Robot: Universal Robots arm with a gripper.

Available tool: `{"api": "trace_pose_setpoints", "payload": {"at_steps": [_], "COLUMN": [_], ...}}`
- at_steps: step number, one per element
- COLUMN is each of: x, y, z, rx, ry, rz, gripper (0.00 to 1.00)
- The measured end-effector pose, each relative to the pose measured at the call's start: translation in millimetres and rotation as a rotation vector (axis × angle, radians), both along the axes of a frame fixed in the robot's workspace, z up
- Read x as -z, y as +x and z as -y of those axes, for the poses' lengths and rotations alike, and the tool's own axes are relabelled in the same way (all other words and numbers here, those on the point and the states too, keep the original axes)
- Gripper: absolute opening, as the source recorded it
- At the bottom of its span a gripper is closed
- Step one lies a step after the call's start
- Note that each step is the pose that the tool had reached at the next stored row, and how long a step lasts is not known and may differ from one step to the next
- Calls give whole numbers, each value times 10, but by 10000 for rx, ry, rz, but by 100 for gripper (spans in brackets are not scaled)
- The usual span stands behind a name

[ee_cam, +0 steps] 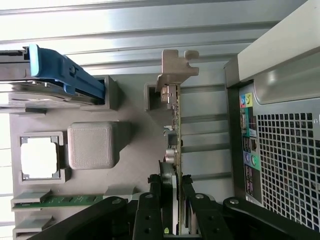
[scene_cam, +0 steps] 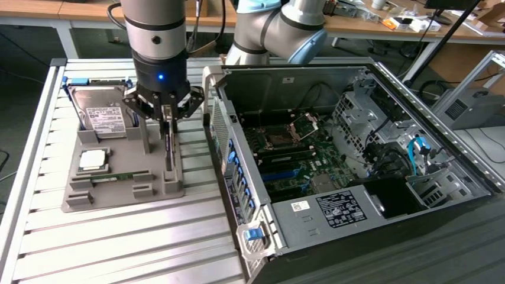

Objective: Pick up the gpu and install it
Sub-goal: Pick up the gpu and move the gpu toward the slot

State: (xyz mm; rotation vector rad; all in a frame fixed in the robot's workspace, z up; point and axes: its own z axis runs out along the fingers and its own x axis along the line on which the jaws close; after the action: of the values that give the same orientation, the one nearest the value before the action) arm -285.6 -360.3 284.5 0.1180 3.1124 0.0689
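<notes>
The gpu (scene_cam: 169, 152) is a thin dark card standing on edge at the right side of the grey parts tray (scene_cam: 118, 198). In the wrist view the gpu (ee_cam: 173, 125) runs away from me, and its silver bracket (ee_cam: 176, 67) is at the far end beside a tray post. My gripper (scene_cam: 167, 121) hangs straight down over the card. The black fingers (ee_cam: 150, 205) press on both faces of the card's near end, so the gripper (ee_cam: 170, 200) is shut on it. I cannot tell whether the card's lower edge still rests in the tray.
The tray (ee_cam: 135, 150) also holds a hard drive (scene_cam: 106, 115) in a blue carrier (ee_cam: 60, 70), a CPU (scene_cam: 93, 158) and a RAM stick (scene_cam: 110, 176). The open computer case (scene_cam: 347, 154) lies just to the exterior view's right of the tray, motherboard (scene_cam: 292, 160) exposed. Its perforated rear wall (ee_cam: 285, 150) is close by.
</notes>
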Motion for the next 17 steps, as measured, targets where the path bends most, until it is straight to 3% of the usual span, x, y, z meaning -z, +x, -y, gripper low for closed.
{"api": "trace_pose_setpoints", "payload": {"at_steps": [17], "x": [-130], "y": [0], "z": [0], "rx": [0], "ry": [0], "rz": [-1], "gripper": [27]}}
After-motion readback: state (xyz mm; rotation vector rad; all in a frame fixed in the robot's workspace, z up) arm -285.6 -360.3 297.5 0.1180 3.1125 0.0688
